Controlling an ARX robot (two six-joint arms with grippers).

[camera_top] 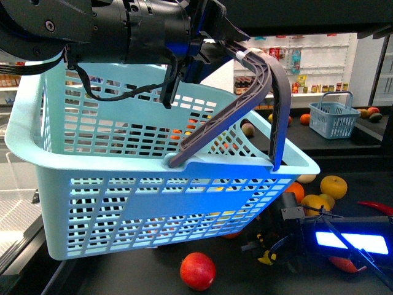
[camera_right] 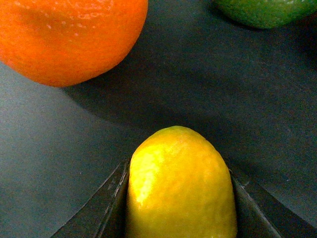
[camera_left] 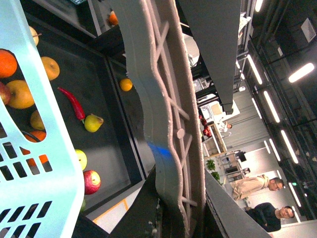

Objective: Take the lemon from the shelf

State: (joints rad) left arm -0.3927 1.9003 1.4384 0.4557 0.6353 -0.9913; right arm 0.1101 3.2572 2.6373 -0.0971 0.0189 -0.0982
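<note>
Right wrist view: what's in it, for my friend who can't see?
A yellow lemon sits snug between the right end effector's dark fingers, against a dark shelf tray. A big orange and some green fruit lie beyond.

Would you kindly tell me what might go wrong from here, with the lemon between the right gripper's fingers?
1. The lemon is smooth and rounded. The right gripper presses only its sides, so it may slip out on lifting.
2. The orange lies close and could be nudged and roll.
3. The basket, hanging tilted by its handle from the left gripper, hides much of the front view.
</note>
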